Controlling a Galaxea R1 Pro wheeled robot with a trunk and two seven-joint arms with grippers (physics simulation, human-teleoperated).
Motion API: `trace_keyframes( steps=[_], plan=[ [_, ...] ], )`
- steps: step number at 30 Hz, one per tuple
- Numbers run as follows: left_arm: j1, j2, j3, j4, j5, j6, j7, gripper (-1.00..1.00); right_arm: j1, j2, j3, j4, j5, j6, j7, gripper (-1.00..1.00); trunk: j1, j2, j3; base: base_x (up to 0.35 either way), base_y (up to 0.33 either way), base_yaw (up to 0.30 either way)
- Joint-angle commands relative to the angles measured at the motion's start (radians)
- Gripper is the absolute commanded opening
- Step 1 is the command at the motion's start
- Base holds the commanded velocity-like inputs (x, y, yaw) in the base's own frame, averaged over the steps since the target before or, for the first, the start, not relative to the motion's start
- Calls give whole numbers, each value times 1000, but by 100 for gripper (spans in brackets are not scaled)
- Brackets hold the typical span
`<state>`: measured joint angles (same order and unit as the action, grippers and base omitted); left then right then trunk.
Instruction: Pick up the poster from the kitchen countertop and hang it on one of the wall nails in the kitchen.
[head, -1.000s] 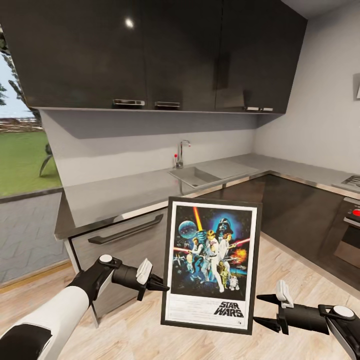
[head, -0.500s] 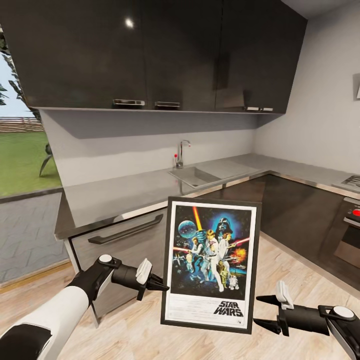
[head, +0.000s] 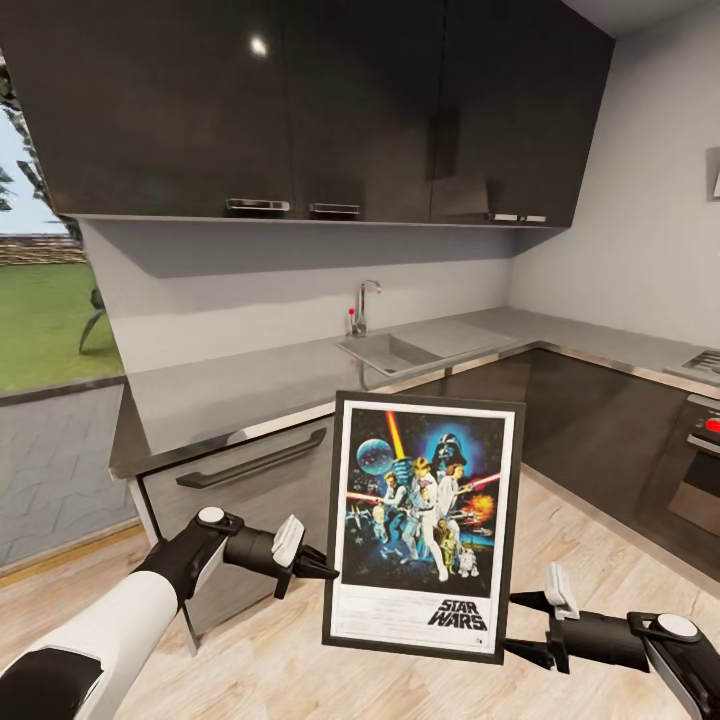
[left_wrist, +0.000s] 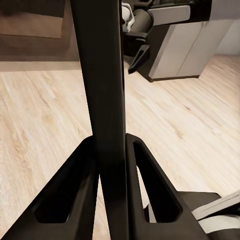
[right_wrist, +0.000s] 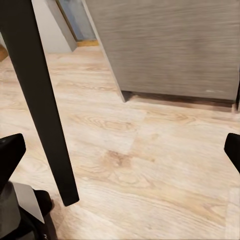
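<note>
two grippers sit low in the head view, one on each side of the poster (head: 422, 525), which is off the kitchen countertop (head: 250, 385) and upright in the air above the wooden floor (head: 280, 670), its printed face toward the camera. the left gripper (head: 322, 574) has the poster's left edge near the bottom – in the left wrist view its two dark fingers (left_wrist: 75, 200) press flat on either side of the thin black frame (left_wrist: 102, 85), with no gap showing, so it is clamped on the poster. the right gripper (head: 522, 625) hangs just off the poster's lower right corner with its jaws spread wide; in the right wrist view its fingertips (right_wrist: 10, 152) stand at opposite borders of the picture, the poster's dark edge (right_wrist: 42, 100) runs down between them nearer one side, and neither tip touches it (nothing is held on that side).

behind the poster the grey countertop runs along the wall and turns the corner to the right, with the sink (head: 385, 352) and chrome tap (head: 362, 303) set into it. dark wall cabinets (head: 300, 105) hang above, a drawer front with a long handle (head: 250, 458) sits below the worktop, and an oven (head: 700, 470) shows at the right border. a window (head: 45, 290) on the left looks onto grass – the wall nails cannot be made out at this size.
</note>
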<state>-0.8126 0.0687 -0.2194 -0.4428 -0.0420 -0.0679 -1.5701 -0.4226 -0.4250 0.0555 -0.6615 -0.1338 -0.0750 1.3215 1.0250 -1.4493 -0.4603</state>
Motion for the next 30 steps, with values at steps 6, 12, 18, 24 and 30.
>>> trace_keyframes(
  steps=[6,12,18,24,30],
  plan=[
    [-1,-1,-1,-1,-1,-10,-1,-100,-1,22,8,0,-5,-8,1,100,0,-1,-1,0,0,0],
    [-1,-1,-2,-1,-1,-10,-1,-100,-1,38,48,-1,-4,-9,0,100,0,-1,-1,0,0,0],
    [-1,-1,-1,-2,-1,-10,-1,-100,-1,40,61,2,-4,-32,-1,100,0,-1,-1,0,0,0],
    [-1,-1,-1,-3,-1,-10,-1,-100,-1,40,63,5,-3,-39,-2,100,0,-1,-1,0,0,0],
    [-1,-1,0,-3,-1,-10,-1,-100,-1,40,64,5,-3,-41,-4,100,0,-1,-1,0,0,0]
  ],
)
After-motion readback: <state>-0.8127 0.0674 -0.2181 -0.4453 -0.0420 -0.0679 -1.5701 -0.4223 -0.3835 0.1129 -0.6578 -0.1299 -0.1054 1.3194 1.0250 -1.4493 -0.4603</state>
